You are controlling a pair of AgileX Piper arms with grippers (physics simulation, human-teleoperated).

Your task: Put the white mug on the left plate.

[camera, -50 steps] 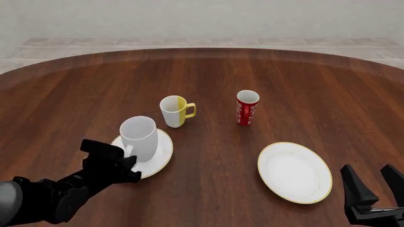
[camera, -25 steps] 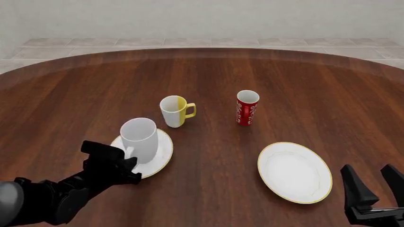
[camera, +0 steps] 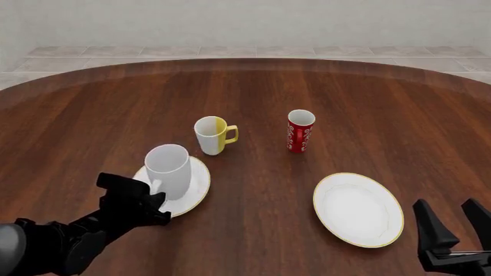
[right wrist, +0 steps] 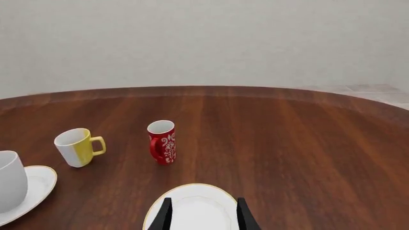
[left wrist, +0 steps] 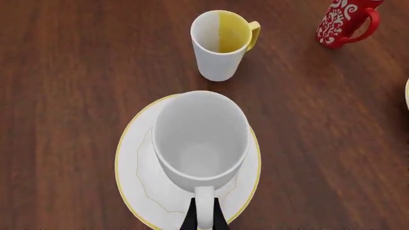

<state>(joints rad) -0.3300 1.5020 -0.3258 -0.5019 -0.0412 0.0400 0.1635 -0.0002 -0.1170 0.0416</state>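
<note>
The white mug (camera: 169,169) stands upright over the left plate (camera: 199,179), a white plate with a gold rim. In the left wrist view the mug (left wrist: 201,139) sits near the middle of the plate (left wrist: 135,158). My left gripper (camera: 156,193) is shut on the mug's loop handle, with its thin fingertips (left wrist: 190,219) on either side of it. My right gripper (camera: 452,221) is open and empty at the near right, just past the near edge of the right plate (camera: 357,209). The right wrist view shows its gripper (right wrist: 203,215) above that plate (right wrist: 198,203).
A white-and-yellow mug (camera: 211,135) stands just beyond the left plate. A slim red patterned cup (camera: 300,131) stands further right, mid-table. Both also show in the left wrist view, the yellow mug (left wrist: 221,45) close to the plate's far rim.
The white mug has sunk a little, down onto the left plate, with my left gripper still on its handle. The right arm has not moved.
</note>
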